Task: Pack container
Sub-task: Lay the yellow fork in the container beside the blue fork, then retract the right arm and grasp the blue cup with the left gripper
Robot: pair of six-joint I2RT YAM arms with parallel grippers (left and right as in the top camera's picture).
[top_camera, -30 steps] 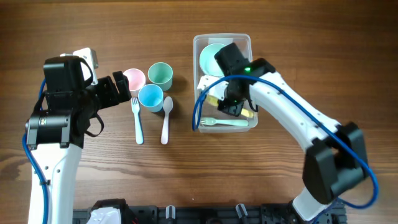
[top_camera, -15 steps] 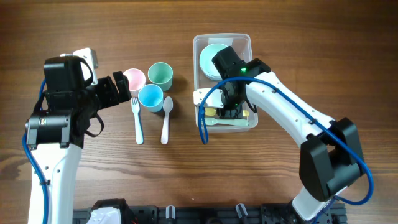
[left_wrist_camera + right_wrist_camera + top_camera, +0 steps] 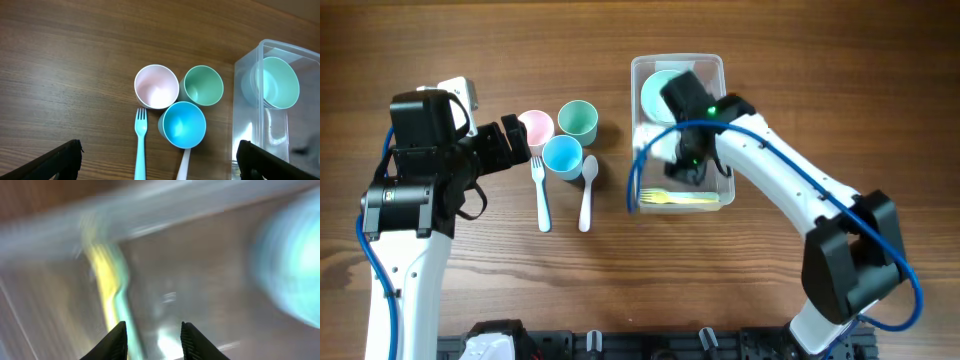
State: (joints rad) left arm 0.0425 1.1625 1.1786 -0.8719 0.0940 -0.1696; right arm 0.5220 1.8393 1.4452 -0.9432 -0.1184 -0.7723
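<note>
The clear container stands right of centre and holds a green bowl at its far end. A yellow and a green utensil lie at its near end. My right gripper is inside the container above the utensils. In the blurred right wrist view its jaws are open and empty, with the utensils to their left and the bowl to their right. My left gripper hovers left of the cups, jaws wide open. The container also shows in the left wrist view.
A pink cup, a green cup and a blue cup stand close together left of the container. A blue fork and a white spoon lie just in front of them.
My right gripper has shifted inside the container, and the yellow and green utensils now lie together along its near wall. The left arm has not moved.
</note>
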